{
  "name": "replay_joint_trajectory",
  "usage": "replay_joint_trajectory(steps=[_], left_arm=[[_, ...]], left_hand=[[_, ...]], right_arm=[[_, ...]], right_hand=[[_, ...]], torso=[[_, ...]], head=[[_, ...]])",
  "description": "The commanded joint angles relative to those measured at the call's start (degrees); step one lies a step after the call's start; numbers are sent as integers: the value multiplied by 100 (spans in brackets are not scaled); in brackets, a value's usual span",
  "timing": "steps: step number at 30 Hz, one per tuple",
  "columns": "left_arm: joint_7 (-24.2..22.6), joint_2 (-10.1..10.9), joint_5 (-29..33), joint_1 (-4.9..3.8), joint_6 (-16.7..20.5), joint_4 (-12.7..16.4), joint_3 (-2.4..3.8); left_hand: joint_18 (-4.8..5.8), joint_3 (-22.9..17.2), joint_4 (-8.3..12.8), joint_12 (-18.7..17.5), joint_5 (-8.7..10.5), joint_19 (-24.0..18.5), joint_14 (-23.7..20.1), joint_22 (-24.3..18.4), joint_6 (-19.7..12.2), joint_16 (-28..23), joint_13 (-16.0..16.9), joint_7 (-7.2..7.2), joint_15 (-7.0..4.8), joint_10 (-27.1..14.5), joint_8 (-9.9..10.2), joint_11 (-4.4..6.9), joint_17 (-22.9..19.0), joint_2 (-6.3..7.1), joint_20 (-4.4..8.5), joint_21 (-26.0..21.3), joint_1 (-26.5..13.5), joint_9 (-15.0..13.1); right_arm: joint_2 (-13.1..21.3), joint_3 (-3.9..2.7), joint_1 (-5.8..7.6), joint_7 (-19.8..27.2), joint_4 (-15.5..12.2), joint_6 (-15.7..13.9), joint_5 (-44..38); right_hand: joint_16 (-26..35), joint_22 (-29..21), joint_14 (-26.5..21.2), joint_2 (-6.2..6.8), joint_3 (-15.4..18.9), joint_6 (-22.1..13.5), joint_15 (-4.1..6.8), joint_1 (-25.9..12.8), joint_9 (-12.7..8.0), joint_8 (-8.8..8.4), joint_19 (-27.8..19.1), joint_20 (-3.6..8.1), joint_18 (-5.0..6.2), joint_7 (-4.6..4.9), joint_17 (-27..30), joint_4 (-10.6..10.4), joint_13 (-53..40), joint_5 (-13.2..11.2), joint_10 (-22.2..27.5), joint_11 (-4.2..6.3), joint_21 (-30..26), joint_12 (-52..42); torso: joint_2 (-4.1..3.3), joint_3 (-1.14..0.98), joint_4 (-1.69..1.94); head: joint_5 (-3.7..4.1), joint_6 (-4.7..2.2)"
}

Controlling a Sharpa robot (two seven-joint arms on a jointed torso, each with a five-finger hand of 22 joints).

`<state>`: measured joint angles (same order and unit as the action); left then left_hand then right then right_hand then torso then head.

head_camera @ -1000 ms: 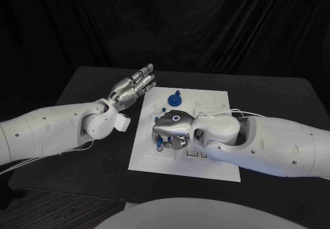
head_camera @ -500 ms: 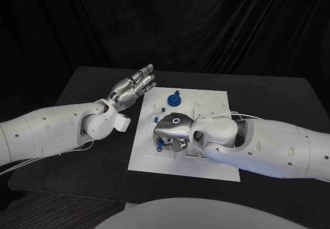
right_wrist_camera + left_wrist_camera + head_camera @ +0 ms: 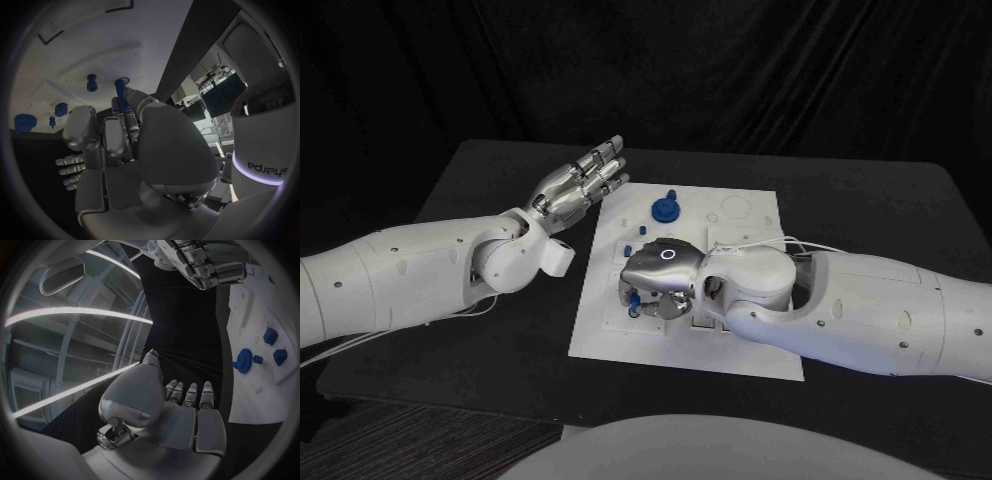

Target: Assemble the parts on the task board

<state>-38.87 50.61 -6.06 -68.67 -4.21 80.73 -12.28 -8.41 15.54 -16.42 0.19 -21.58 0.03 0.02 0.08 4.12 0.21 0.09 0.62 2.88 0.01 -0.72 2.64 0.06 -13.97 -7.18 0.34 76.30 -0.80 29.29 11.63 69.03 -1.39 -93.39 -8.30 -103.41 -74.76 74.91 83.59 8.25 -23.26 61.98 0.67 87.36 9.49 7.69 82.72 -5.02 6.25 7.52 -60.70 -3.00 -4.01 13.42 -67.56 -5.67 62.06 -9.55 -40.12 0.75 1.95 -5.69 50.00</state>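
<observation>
Fingers (image 3: 119, 132) of right hand (image 3: 661, 275) pinching blue part (image 3: 120, 95), task board (image 3: 733, 345) beneath

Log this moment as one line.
left hand: open, beside white task board | right hand: holding blue peg part over board

Robotics lab or test studio, black tabletop (image 3: 473, 340) backed by black curtain drapes (image 3: 733, 70), white task board (image 3: 747, 215) laid out as a test fixture, monitors (image 3: 215, 97) and long ceiling strip lights (image 3: 69, 315) beyond
</observation>
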Motion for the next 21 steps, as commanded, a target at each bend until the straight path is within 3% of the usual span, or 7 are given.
replay_joint_trajectory(steps=[1, 21], left_arm=[[-536, -15, 27, 10, -116, 3, 6], [-489, -27, 27, 26, -150, -22, 6]], left_hand=[[-6, -41, -4, -19, -36, -3, -2, -7, 63, -21, -9, -5, 44, -1, -22, -37, -6, -2, -49, -33, 80, -9], [5, -55, -2, -19, -83, -2, -2, -7, 87, -21, -9, -20, 65, -1, -28, -43, -6, -5, -61, -33, 108, -13]], right_arm=[[-2, 25, -54, -11, 27, 43, -58], [7, 25, -79, 23, -39, 19, -58]], right_hand=[[-5, 821, -9, 8, -20, -29, 48, 17, 9, -25, -17, 32, -102, -10, 0, 6, -14, 33, -275, 219, 19, -28], [7, 819, -15, 11, -44, -6, 62, -3, 21, -30, -22, 42, -100, -21, 15, 41, -38, 36, -347, 239, 17, -61]], torso=[[-1, 1, 0], [4, 9, 4]], head=[[-8, 0], [-2, 0]])
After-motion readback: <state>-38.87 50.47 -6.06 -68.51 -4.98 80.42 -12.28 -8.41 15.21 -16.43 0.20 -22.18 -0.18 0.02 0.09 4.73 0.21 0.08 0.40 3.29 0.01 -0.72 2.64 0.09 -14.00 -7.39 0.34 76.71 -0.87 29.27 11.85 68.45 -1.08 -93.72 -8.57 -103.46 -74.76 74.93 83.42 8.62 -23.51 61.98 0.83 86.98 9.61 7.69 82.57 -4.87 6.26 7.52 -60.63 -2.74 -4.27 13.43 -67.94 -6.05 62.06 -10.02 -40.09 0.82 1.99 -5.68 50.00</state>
